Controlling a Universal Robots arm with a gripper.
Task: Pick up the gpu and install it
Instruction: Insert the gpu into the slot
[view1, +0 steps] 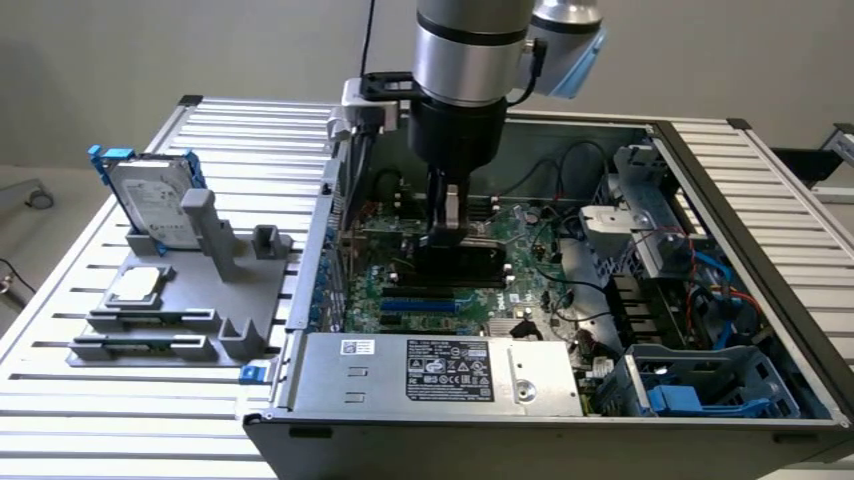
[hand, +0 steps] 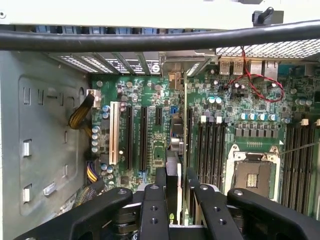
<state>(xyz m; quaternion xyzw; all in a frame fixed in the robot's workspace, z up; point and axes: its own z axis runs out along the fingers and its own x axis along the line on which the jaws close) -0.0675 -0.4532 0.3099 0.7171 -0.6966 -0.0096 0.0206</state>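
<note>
Jaws pinch the gpu (view1: 461, 262) by its top edge, fingers (hand: 160, 186) one per face. Card stands upright on edge inside the open PC case (view1: 747, 200), over the motherboard (view1: 541, 262), pointing toward the rear slot wall (hand: 125, 62). In wrist view it lines up between the black expansion slots (hand: 131, 137) & the memory slots (hand: 210, 150); little room either side. Lower edge is hidden by card body & fingers, so can't tell if it's in a slot or just above. Exterior view: case wall close on the exterior view's left, loose cables (view1: 574, 165) & drive cage (view1: 641, 225) on its right, power supply (view1: 447, 368) on the near side. Thick black cable (hand: 150, 37) crosses wrist view & hides part of the rear wall. Outside on the table (view1: 54, 400): hard drive (view1: 150, 195) upright in a grey fixture (view1: 214, 250), well apart from the case opening.
</note>
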